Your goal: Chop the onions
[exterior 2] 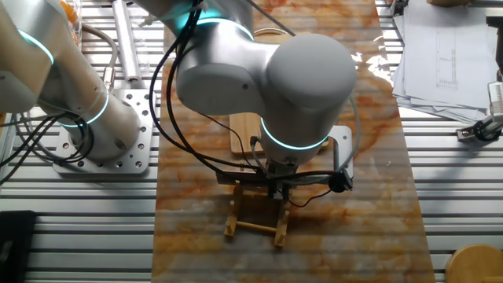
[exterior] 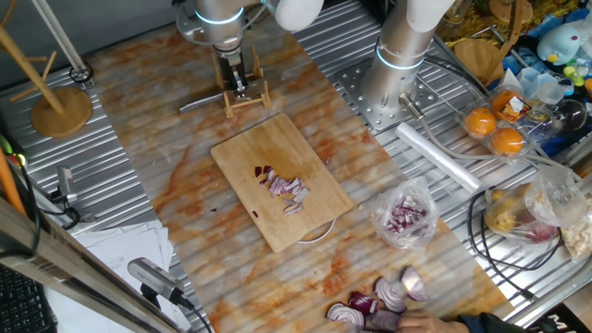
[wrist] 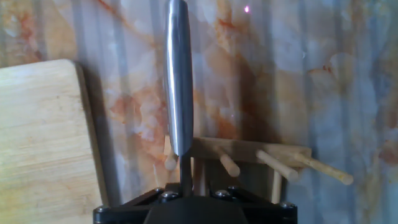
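Covering the bench (exterior: 185, 139) is a marbled orange-and-white sheet, with ribbed metal at either side (papers lie at the near left). The onions (exterior: 285, 188), chopped small, sit mid-board on the wooden board (exterior: 280, 180). A clear bag (exterior: 405, 216) to its right holds purple bits. At the far edge, the jaws (exterior: 239, 88) grip a knife (wrist: 179, 87) over a small wooden rack (exterior 2: 255, 216).
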